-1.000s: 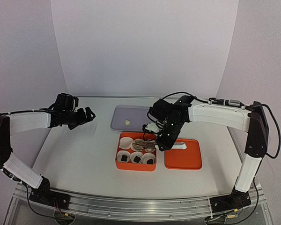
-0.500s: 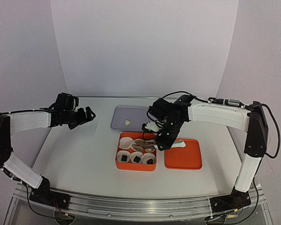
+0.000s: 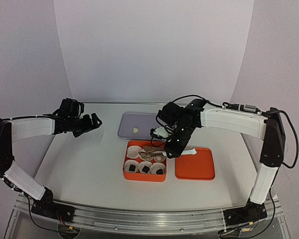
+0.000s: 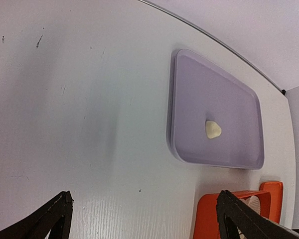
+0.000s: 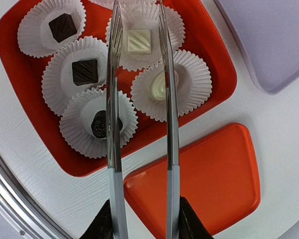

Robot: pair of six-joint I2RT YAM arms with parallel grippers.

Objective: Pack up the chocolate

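The right claw (image 5: pixel 145 214) is clamped on the handle end of the metal tongs (image 5: pixel 168 114). The tong blades stand apart with nothing between them, and their tips hang over the orange box (image 5: pixel 40 119). Five pieces of the chocolate (image 5: pixel 139 41) sit in paper cups (image 5: pixel 187 74) inside the box: three dark, two pale. One pale piece (image 4: pixel 213 129) lies alone on the lilac tray (image 4: pixel 189 74), well apart from the tongs. The left claw (image 4: pixel 142 219) is spread wide and empty above the bench (image 4: pixel 65 99). The orange lid (image 5: pixel 199 174) lies just beside the box. Judged status: one piece remains to be transferred.

Hazards:
- The blades run close over the fluted cup rims, so a sideways withdrawal could snag a rim and tip or shift a cup.
- The remaining lump is small and rounded. An uneven squeeze could shoot it across the smooth tray, and excess pressure could mark it.
- If the claw slackens too far, the tongs could slip in its grip.
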